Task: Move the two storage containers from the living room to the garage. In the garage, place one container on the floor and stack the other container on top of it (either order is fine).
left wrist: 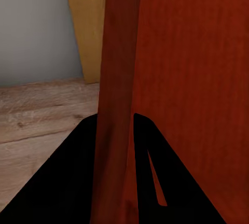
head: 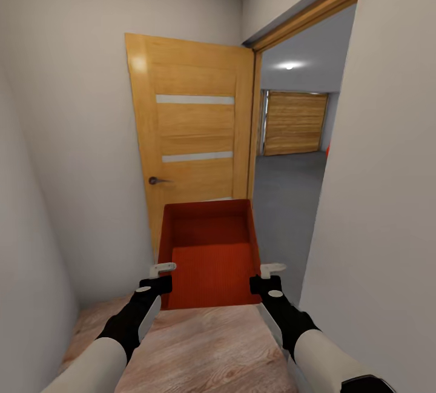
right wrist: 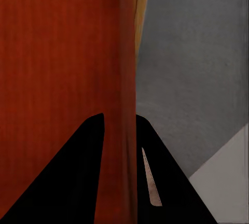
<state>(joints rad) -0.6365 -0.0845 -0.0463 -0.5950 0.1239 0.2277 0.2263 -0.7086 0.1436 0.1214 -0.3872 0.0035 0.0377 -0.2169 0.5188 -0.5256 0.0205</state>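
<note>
Carried out in front at chest height: one orange-red storage container (head: 209,254), lidless, ribbed bottom showing, held between both arms. Left hand (head: 158,278) clamped over the left wall, one finger inside and one outside, as seen in the left wrist view (left wrist: 116,146). Right hand (head: 269,276) clamped the same way on the right wall (right wrist: 120,146).

Straight ahead, close behind the container: an open wooden door (head: 192,138) with two pale horizontal strips and a dark lever handle (head: 157,180), swung back against the white wall (head: 72,138). To its right, a wood-framed doorway (head: 297,29) opening onto the garage, with dark grey floor (head: 284,199), a ceiling light (head: 289,66) and a wooden roller door (head: 295,123) at the far end. A sliver of something red (head: 327,151) at the doorway's right edge, too small to identify.

Tight quarters: white walls close on both sides, the right wall's near corner (head: 339,199) narrowing the passage. Open room only through the doorway, right of the container. Light wood-plank floor (head: 194,344) underfoot, ending at the threshold.

No readable writing or labels anywhere.
</note>
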